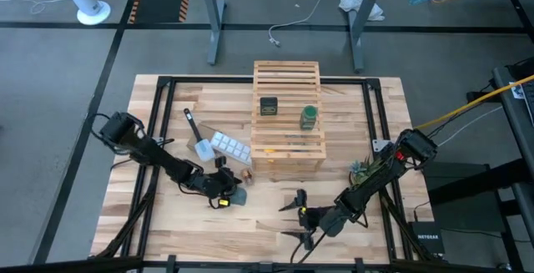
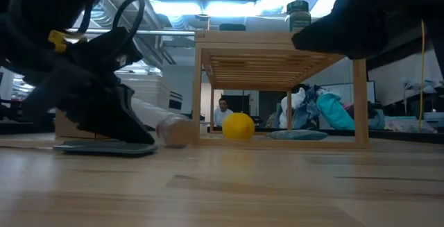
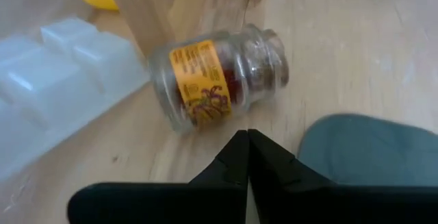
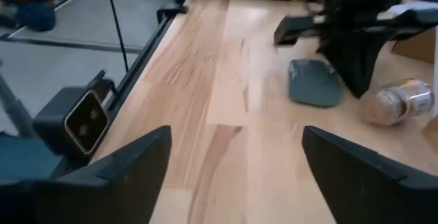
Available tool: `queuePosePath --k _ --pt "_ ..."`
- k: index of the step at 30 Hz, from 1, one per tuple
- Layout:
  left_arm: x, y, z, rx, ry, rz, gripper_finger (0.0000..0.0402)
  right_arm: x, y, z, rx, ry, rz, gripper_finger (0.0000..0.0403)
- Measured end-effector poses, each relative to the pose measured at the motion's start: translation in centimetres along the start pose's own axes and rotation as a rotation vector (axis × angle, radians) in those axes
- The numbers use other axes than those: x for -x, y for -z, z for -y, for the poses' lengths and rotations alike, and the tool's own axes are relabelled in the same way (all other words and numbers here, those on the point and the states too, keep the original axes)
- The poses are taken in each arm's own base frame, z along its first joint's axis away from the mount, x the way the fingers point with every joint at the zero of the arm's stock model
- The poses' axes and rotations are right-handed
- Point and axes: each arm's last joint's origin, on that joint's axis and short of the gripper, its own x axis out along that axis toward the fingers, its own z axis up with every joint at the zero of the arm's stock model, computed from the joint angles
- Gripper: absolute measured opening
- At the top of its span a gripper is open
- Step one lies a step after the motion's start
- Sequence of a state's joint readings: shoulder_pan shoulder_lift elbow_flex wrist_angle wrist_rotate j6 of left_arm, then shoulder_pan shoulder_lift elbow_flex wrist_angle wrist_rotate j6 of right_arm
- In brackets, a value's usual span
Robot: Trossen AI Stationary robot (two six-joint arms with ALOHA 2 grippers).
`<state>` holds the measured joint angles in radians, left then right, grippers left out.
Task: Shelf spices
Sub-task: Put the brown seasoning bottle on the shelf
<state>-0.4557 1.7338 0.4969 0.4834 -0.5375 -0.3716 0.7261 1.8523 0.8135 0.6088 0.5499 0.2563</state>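
Spices first: your left gripper (image 3: 248, 157) sits pressed together, empty, just short of the tiny clear jar (image 3: 219, 78) lying on its side on the bench (image 1: 167, 223) by the shelf (image 1: 288, 118). The dark jar (image 1: 269, 106) and green jar (image 1: 309, 117) stand on the shelf. Your right gripper (image 1: 298, 218) hangs spread wide, holding nothing.

the jar (image 3: 219, 80) lies hemmed in: rack leg (image 3: 140, 11) and ice tray (image 3: 48, 80) on one side, pad (image 3: 373, 152) beside it. the tabletop (image 1: 267, 235) toward the near edge lies open.
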Motion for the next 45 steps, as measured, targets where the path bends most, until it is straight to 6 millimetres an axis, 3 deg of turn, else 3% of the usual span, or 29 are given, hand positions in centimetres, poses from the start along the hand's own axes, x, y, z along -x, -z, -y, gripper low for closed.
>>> queuePosePath --k 12,21,31,45 --pt "-0.1 0.7 0.5 -0.068 -0.101 0.037 0.0001 0.0 0.0 0.3 0.001 0.086 0.014 0.0142" --pt "0.2 1.0 0.1 -0.12 -0.295 0.084 0.0 -0.2 0.5 0.4 0.007 0.136 0.02 0.0009" --pt "0.0 0.4 0.0 -0.137 -0.311 0.109 0.0 -2.4 3.5 1.0 -0.058 0.203 0.012 0.0021" --pt "-0.4 -1.7 1.5 -0.118 -0.172 0.125 0.0 -3.8 4.1 2.8 -0.11 0.246 0.017 0.0005"
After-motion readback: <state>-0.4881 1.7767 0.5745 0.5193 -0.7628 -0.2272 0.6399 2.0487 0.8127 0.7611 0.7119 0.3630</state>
